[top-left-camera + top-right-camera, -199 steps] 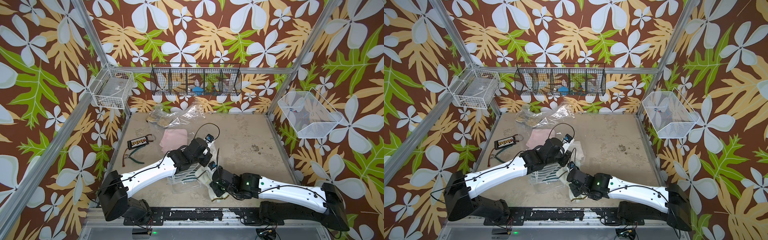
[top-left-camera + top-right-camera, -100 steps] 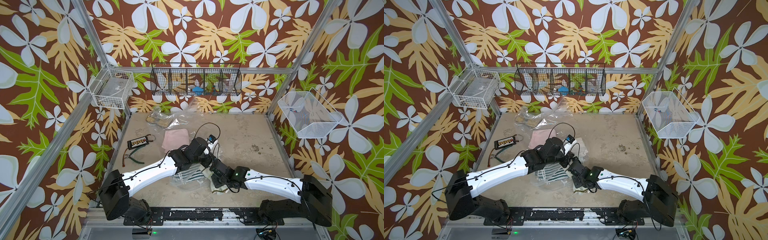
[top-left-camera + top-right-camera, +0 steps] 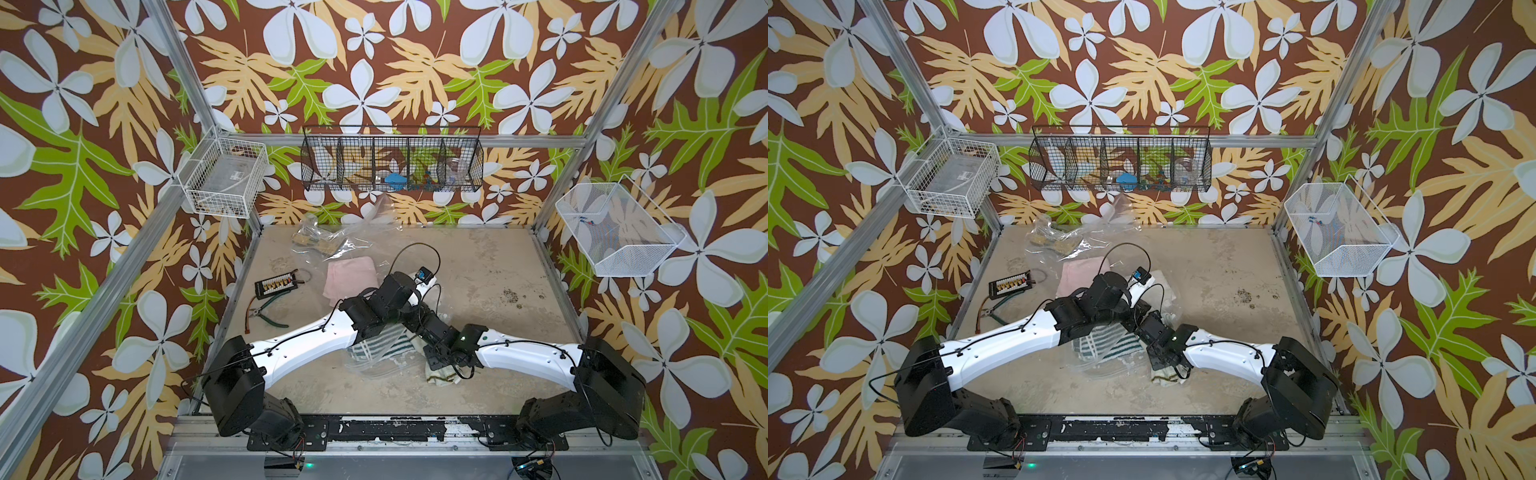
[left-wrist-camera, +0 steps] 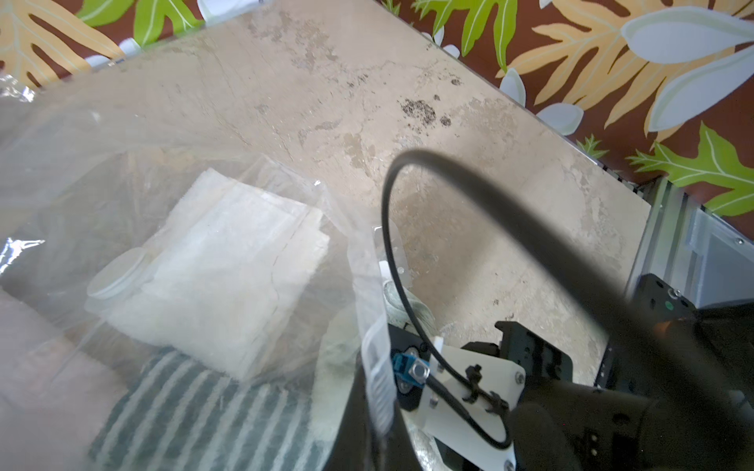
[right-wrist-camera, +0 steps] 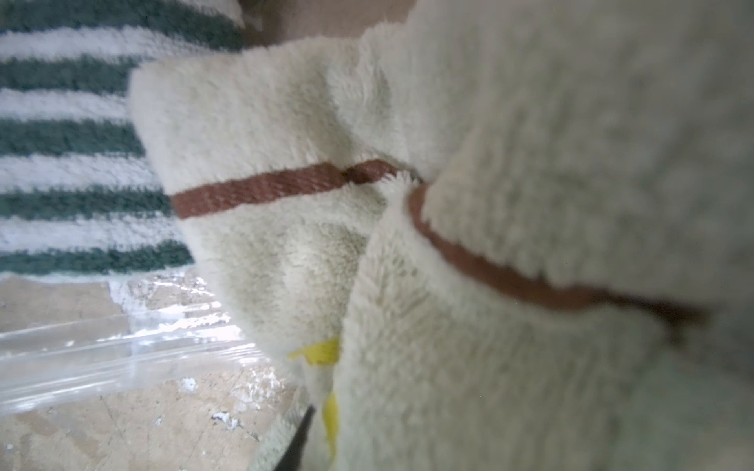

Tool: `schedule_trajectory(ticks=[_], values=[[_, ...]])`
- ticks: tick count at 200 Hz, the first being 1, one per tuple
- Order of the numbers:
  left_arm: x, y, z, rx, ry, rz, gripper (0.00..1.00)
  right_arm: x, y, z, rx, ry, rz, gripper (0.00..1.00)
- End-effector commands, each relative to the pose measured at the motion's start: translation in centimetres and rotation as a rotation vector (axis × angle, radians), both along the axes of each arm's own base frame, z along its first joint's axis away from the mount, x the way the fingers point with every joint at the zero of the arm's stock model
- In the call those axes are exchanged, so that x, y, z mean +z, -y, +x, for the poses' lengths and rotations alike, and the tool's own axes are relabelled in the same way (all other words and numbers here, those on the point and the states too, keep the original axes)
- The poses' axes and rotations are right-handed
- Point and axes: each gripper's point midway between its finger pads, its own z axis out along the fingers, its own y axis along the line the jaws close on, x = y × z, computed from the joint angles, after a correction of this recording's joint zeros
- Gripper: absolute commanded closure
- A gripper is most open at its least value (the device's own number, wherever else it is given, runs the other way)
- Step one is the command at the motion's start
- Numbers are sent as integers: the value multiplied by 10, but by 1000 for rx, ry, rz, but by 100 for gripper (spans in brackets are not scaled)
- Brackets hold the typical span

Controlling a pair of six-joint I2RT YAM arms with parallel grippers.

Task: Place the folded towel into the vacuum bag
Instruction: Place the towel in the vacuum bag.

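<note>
The vacuum bag (image 3: 368, 368) lies crumpled at mid-table (image 3: 498, 266). In my left wrist view its round valve cap (image 4: 116, 273), a white folded cloth (image 4: 228, 277) and a green-striped towel (image 3: 386, 345) show through the film. The cream towel (image 5: 489, 204), brown-striped, sits bunched at the bag's mouth beneath the right wrist; how far in it reaches I cannot tell. My left gripper (image 3: 426, 293) is pressed together on the bag's zip edge, holding the film up. The right gripper (image 3: 422, 316) is buried in cream pile, and I cannot tell whether its jaws pinch it. A second ago the right arm lay nearer the front rail; it has since pushed in under the left wrist, which has barely moved.
</note>
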Motion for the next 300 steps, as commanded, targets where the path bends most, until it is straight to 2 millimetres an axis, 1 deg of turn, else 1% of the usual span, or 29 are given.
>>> schedule_trajectory(ticks=[1,11,25,41,56,83,99,122,148,163,176,186,194,201,208,218,231,242,255,272,283,300], values=[[-1,13,-16,-74,-51,-43,100,4,-9,28,-42,51,87,82],[-3,14,-16,-75,-57,-42,100,-3,-6,31,-45,39,83,72],[-6,15,-17,-77,-66,-39,100,-7,-4,31,-38,38,71,58],[-12,14,-18,-76,-73,-31,99,-7,-2,29,-38,38,76,50],[-16,12,-18,-71,-82,-27,96,1,0,26,-43,43,94,41],[-22,10,-20,-64,-95,-26,92,22,5,15,-62,47,180,30],[-24,11,-20,-65,-98,-26,92,26,14,8,-84,19,207,26],[-27,14,-19,-68,-105,-29,91,32,33,-3,-137,1,212,22],[-30,16,-20,-73,-111,-35,91,40,54,-18,-224,-17,225,21],[-31,18,-19,-77,-117,-39,91,43,61,-28,-278,-36,256,21],[-31,20,-19,-82,-122,-42,91,43,61,-41,-319,-81,312,21],[-31,22,-19,-86,-122,-46,91,37,55,-53,-343,-136,379,23],[-29,24,-19,-90,-119,-50,91,30,55,-60,-372,-157,412,26],[-28,25,-18,-93,-118,-53,91,26,58,-61,-398,-148,429,30],[-26,26,-18,-97,-116,-60,91,25,61,-59,-418,-123,440,32],[-25,29,-18,-106,-121,-65,91,30,61,-50,-425,-73,459,34],[-25,34,-19,-120,-126,-68,91,42,51,-37,-403,-35,486,37],[-27,38,-21,-137,-124,-58,91,47,42,-29,-382,-29,498,40],[-29,44,-23,-157,-121,-48,91,45,35,-19,-365,-19,480,44],[-33,50,-20,-164,-121,-39,90,41,35,-6,-357,19,428,52],[-34,53,-17,-165,-121,-37,91,40,34,0,-346,35,414,55],[-30,56,-15,-167,-108,-42,93,38,31,3,-323,57,406,59]])
